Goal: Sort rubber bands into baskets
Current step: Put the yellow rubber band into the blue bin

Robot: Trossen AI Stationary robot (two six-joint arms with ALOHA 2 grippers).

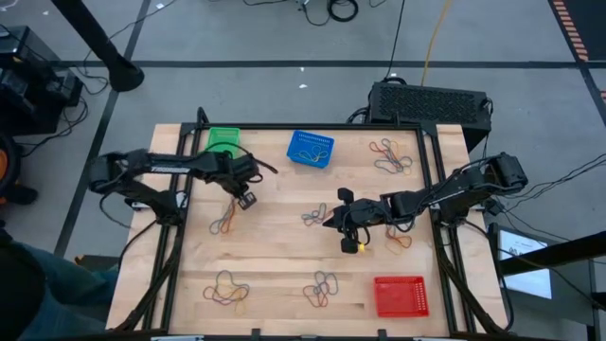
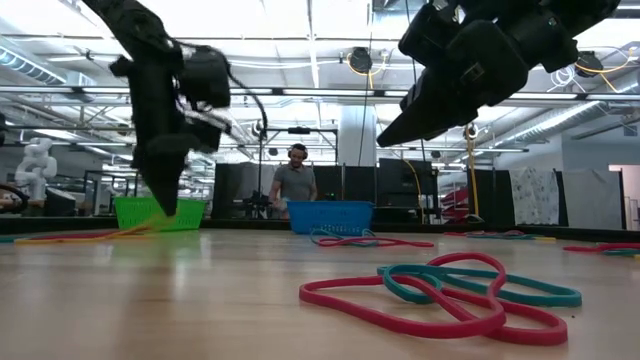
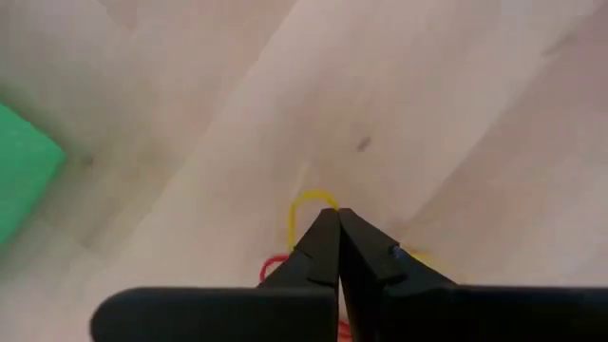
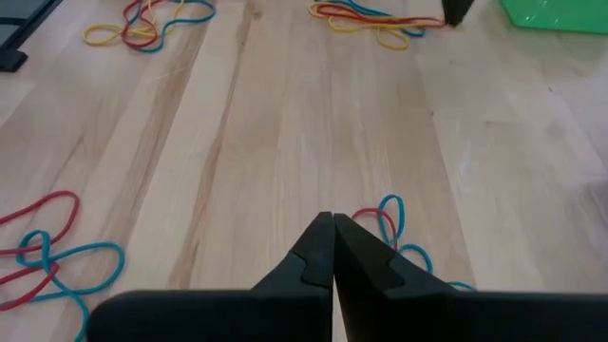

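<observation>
On the wooden table [image 1: 284, 256], the clenched left gripper [image 3: 336, 220] may snag tangled rubber bands [image 4: 385, 223], dragging several together.

No word, number, brand or sign can be read in any of the views. The left arm [image 1: 161, 169], which lies beside the green basket [image 1: 223, 140], carries a pale strip of lettering along its upper link, but the characters are too small to make out.
</observation>
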